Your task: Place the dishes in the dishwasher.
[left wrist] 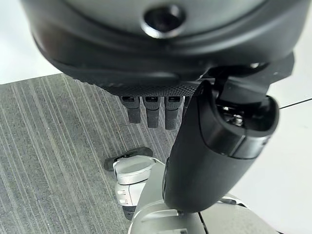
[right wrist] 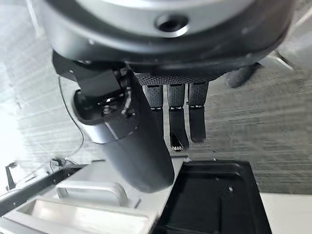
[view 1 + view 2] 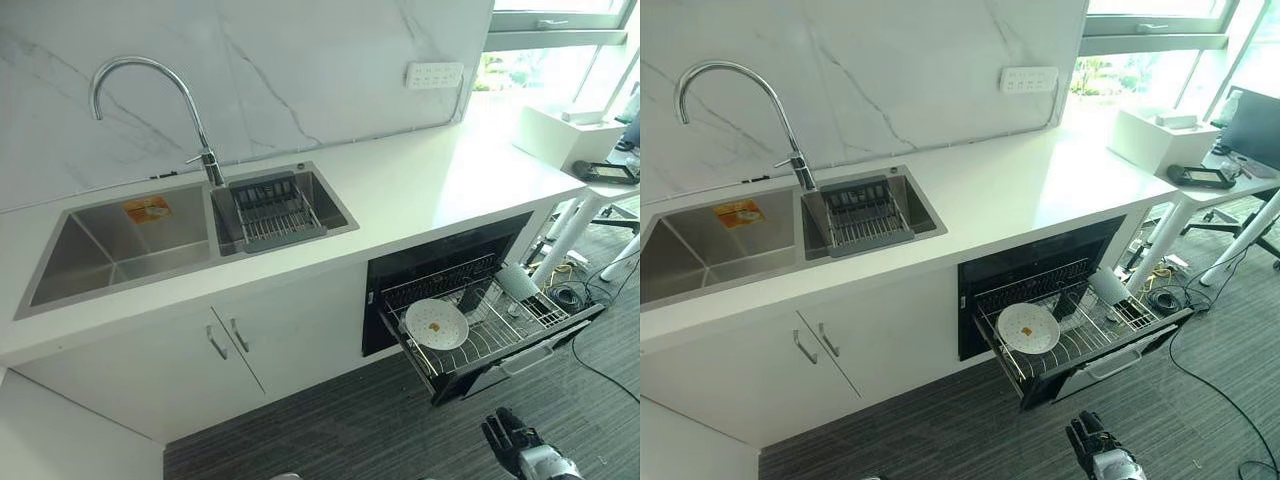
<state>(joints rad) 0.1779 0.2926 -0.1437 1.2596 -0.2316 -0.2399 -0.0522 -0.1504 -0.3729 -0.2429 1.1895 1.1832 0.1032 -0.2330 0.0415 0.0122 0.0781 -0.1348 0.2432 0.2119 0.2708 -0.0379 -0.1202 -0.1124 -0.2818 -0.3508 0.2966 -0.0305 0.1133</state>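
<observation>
- The long white stone counter (image 3: 430, 190) runs under a marbled wall; every place below is given from it.
- A stainless double sink (image 3: 120, 245) is sunk into the counter's left part, with a tall curved chrome tap (image 3: 150, 90) rising at its back edge between the two basins.
- A built-in black dishwasher (image 3: 440, 255) sits under the counter's right part, its wire-rack drawer (image 3: 490, 320) pulled out over the grey striped carpet.
- A dark grey dish-drying basket (image 3: 272, 210) rests in the sink's right basin.
- A round white plate with an orange spot (image 3: 436, 323) leans tilted in the left part of the pulled-out rack, below the counter's front edge.
- A pale upturned cup (image 3: 517, 282) lies toward the rack's right end.
- The dark right hand (image 3: 508, 437) hangs low over the carpet, in front of the drawer and well below the counter; its fingers (image 2: 178, 122) are partly curled and hold nothing.
- The dark left hand (image 1: 209, 146) points down at the carpet, fingers (image 1: 152, 109) straight, empty.
</observation>
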